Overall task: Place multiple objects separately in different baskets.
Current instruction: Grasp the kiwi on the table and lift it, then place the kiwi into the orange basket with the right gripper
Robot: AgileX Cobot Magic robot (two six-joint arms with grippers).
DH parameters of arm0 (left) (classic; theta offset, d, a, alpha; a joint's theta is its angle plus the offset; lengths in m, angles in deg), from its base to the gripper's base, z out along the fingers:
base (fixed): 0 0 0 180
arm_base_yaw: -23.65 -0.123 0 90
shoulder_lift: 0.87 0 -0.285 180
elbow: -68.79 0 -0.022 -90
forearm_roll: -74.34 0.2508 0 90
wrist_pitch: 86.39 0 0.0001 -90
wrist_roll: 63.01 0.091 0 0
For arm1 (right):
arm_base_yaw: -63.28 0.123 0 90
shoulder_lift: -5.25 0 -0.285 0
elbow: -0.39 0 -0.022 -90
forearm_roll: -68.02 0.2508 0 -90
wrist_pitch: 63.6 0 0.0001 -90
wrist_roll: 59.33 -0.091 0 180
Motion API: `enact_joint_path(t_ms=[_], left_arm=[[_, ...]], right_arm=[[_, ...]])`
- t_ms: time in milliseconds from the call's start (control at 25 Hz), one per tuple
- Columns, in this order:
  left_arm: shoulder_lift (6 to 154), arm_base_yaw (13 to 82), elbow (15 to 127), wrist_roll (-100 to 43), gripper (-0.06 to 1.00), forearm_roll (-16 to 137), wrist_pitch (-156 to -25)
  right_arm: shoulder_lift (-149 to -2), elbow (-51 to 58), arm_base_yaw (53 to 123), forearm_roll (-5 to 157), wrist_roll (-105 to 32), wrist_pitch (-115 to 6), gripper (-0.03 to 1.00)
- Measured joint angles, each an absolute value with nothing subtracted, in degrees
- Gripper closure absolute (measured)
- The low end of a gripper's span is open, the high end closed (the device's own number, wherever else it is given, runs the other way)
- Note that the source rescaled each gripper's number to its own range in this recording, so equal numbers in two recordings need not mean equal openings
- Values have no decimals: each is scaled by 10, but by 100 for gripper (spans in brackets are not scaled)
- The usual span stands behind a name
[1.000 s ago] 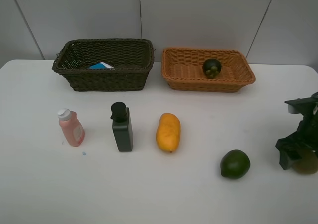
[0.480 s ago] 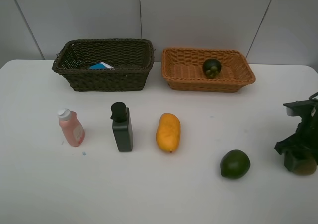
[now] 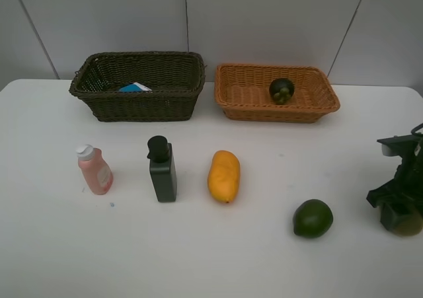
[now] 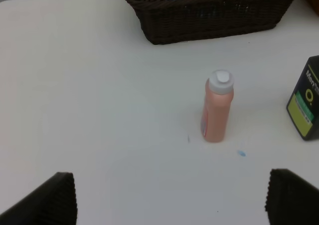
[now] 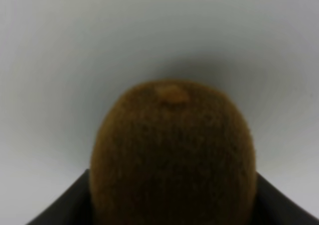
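One gripper (image 3: 400,217) low, seemingly around kiwi (image 5: 172,155)

A white table (image 3: 198,258) is filling the foreground, lying under soft, even light. Behind it a pale grey panelled wall (image 3: 264,20) is rising, thin dark seams (image 3: 186,14) running down it.
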State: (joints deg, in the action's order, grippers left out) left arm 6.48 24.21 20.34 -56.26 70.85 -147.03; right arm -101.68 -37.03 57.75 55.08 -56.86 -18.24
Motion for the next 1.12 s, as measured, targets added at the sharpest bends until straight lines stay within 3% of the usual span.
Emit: enact_joint_path(t_ms=[800,1120], left_arm=[[65,242,203,-563,-5,708,-1470],[65,242,203,-563,-5,708,-1470]], right_arm=[[-943,-369,578,550,-569,-182,40],[-906,-288,578,562,-569,-179,40]])
